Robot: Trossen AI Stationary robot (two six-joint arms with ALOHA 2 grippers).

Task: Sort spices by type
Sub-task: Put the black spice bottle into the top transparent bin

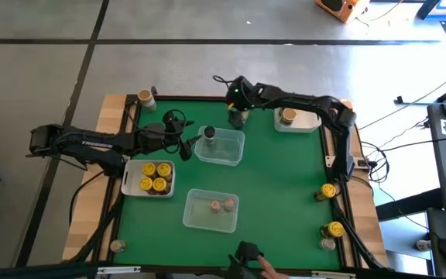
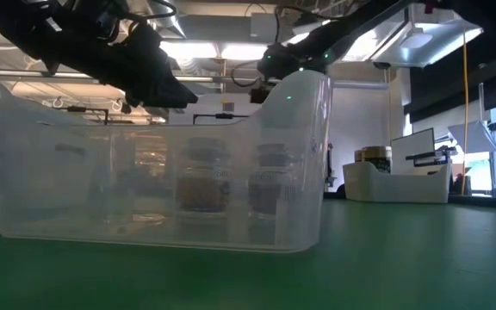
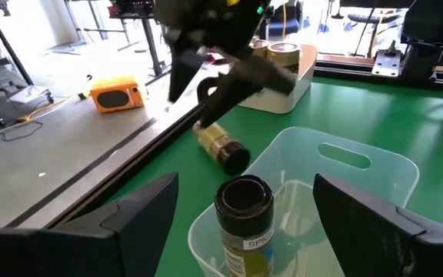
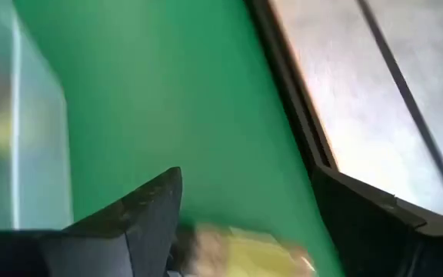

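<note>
The sorting is partly done, which explains the layout: yellow-lidded spices [image 1: 155, 177] stand grouped in a white tray [image 1: 129, 184] at left centre of the high view, and two pinkish-lidded jars [image 1: 221, 206] sit in a clear tub [image 1: 210, 221] lower centre. The left gripper [image 1: 193, 142] hovers with fingers spread wide around an upright black-lidded jar [image 3: 244, 225], apparently just set in the upper tub [image 1: 229, 154], its long axis vertical, lid up. The right gripper [image 1: 237, 115], upper centre, reaches down with fingers wide apart over a fallen jar [image 3: 221, 145] lying on the bench [image 1: 285, 178]; its long axis lies flat, dark lid pointing toward the tub.
</note>
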